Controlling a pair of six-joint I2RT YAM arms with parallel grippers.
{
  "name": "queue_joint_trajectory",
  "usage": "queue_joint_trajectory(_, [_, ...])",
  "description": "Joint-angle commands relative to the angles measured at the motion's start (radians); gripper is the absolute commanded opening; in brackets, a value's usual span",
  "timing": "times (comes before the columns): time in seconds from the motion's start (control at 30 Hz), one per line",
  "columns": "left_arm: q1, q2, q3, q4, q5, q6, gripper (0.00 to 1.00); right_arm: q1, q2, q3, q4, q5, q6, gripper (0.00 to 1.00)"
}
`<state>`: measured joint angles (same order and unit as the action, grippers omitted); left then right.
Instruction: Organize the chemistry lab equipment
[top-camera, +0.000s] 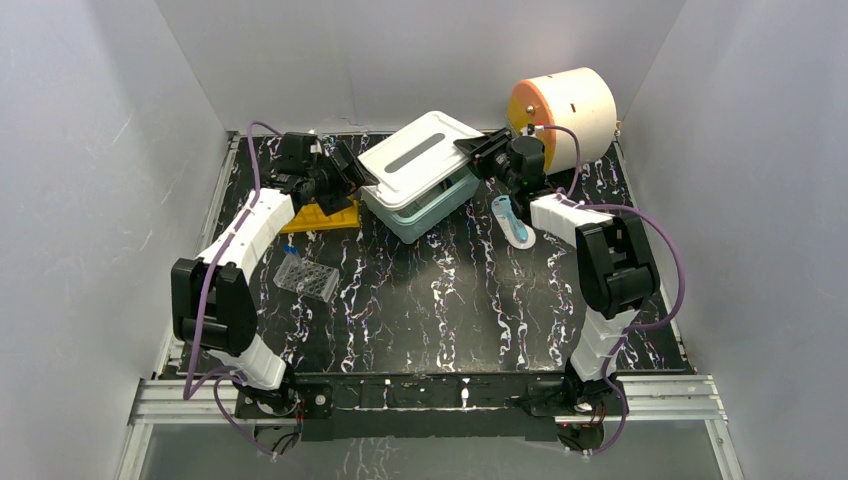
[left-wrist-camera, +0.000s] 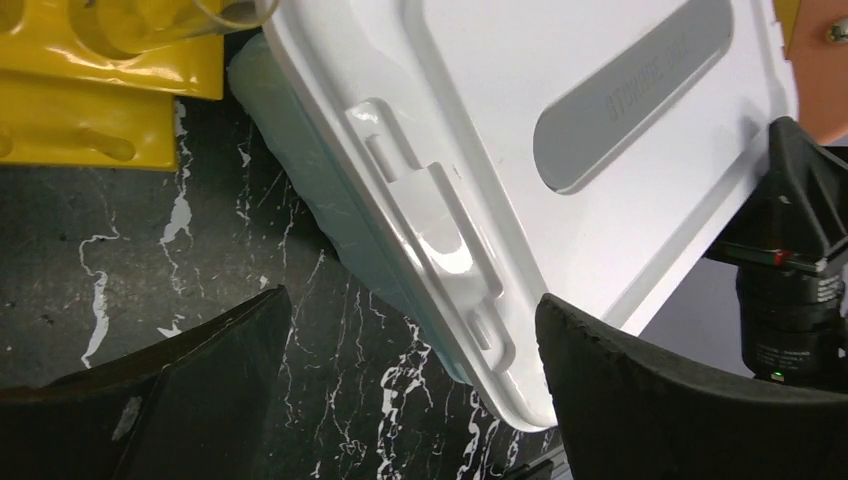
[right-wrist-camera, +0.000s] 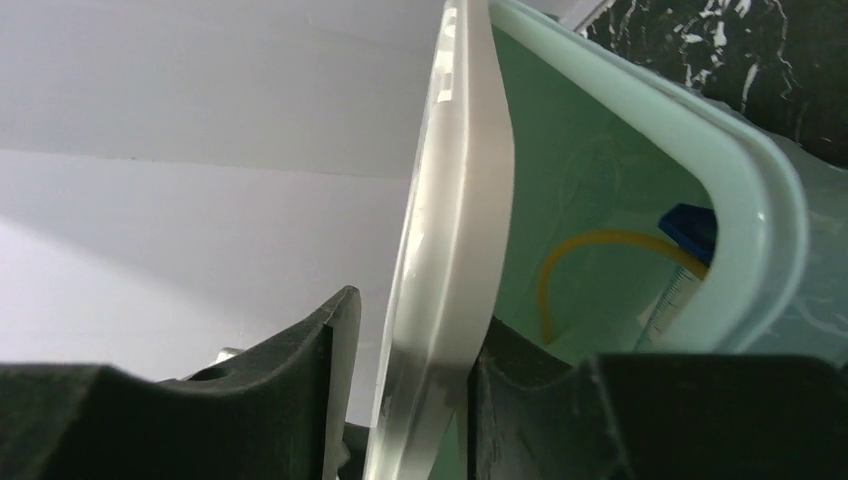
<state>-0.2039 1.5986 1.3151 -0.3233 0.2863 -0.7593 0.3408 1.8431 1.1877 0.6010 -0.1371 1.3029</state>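
Top external: mint box (top-camera: 435, 212) w/ white lid (top-camera: 420, 160) sits at the back middle of the black surface (top-camera: 450, 310). Lid lies crooked on the box. Left gripper (top-camera: 352, 172) is at the box's left end and right gripper (top-camera: 480, 150) is at its right end. Yellow tube rack (top-camera: 325, 217) is just left of the box, partly under the left arm. Clear rack (top-camera: 307, 277) lies front-left of the box, apart from it. Blue-and-white thing (top-camera: 512, 222) lies just right of the box. Big white drum (top-camera: 565, 105) w/ an orange face stands behind-right of the box.

Left wrist: left gripper (left-wrist-camera: 412, 300) has its jaws spread wide, let go, one on each side of the lid (left-wrist-camera: 500, 80) edge by the latch. I see no touch. Box (left-wrist-camera: 290, 150) wall peeks out under the lid. Yellow tube rack (left-wrist-camera: 80, 100) is just past the box's corner, w/ a clear glass thing (left-wrist-camera: 190, 20) over it.

Right wrist: right gripper (right-wrist-camera: 415, 320) has its jaws on both sides of the lid (right-wrist-camera: 450, 200) rim. One side is against the rim, the other shows a thin gap, so loose, not pinching. Lid stands off the box (right-wrist-camera: 750, 190) rim at this end. Inside the box are amber tubing (right-wrist-camera: 590, 240), bent in a curve, and a clear blue-capped tube (right-wrist-camera: 690, 230).
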Motion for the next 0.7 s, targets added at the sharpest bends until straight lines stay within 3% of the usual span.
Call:
queue_joint_trajectory(0.0, [0.008, 0.01, 0.004, 0.063, 0.102, -0.007, 0.91, 0.004, -0.059, 0.001, 0.024, -0.003, -0.026, 0.48])
queue_joint_trajectory(0.17, [0.009, 0.009, -0.004, 0.053, 0.089, 0.002, 0.88, 0.002, -0.082, -0.015, 0.003, 0.006, -0.044, 0.49])
queue_joint_trajectory(0.67, [0.009, 0.019, -0.03, 0.02, 0.088, 0.017, 0.89, -0.015, -0.192, 0.006, -0.299, 0.094, -0.138, 0.72])
